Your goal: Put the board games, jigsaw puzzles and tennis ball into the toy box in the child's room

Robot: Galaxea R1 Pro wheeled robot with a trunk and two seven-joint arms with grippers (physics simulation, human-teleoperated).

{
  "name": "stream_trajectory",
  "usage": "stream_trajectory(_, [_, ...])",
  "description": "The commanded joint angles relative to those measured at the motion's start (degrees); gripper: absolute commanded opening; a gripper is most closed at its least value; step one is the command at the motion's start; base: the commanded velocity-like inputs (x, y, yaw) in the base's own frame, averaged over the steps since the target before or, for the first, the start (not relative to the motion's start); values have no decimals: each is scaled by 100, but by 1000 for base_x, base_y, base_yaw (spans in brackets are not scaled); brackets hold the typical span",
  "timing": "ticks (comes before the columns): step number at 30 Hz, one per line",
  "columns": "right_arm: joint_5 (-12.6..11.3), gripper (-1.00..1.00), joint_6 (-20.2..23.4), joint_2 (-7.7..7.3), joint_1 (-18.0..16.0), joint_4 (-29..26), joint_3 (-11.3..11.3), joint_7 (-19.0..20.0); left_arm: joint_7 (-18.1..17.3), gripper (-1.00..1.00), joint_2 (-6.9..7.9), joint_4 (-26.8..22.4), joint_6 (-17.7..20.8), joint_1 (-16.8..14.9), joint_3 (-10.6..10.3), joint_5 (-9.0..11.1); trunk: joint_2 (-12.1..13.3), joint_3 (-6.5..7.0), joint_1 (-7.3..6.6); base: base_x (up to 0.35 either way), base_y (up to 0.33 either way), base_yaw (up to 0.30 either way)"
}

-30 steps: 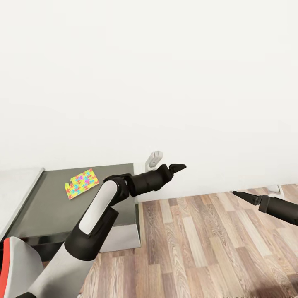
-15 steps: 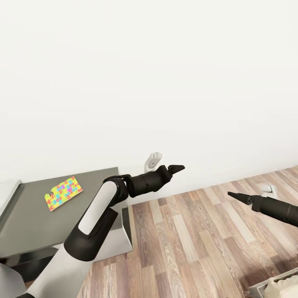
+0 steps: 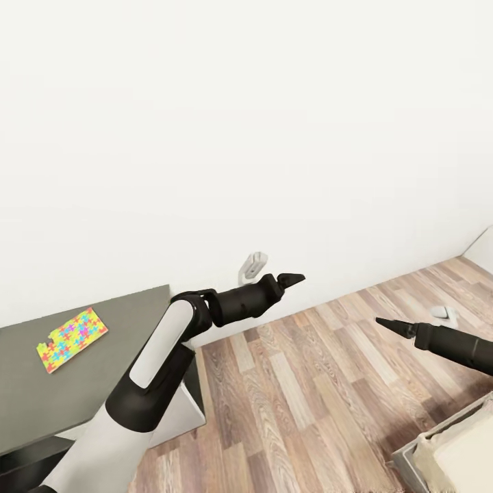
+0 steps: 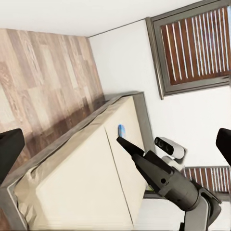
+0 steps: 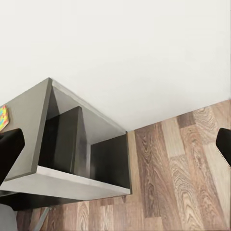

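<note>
My left gripper [image 3: 291,279] and right gripper [image 3: 385,323] hang wide, empty; the puzzle [image 3: 71,338] looks thin, light, stiff, so I'd pinch an edge.

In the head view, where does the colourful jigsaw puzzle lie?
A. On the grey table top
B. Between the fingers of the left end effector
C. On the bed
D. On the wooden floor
A: the jigsaw puzzle lies flat on the grey table, apart from the left end effector, which holds nothing.
</note>
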Motion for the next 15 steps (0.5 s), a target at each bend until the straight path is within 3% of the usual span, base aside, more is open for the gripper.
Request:
stream_trajectory(1, [-17, 100, 36, -1, -6, 0, -1, 0, 59, 100, -1, -5, 0, -3, 3, 56, -11, -4, 3, 0, 0, -254])
stream_trajectory(6, [-17, 100, 36, -1, -6, -1, 1, -9, 53, 100, -5, 56, -1, 0, 3, -27, -11, 23, 3, 0, 0, -254])
stream_trajectory(15, [-13, 100, 36, 8, -25, 3, 7, -54, 21, 100, -18, 440, -2, -4, 2, -393, -11, 74, 3, 0, 0, -253])
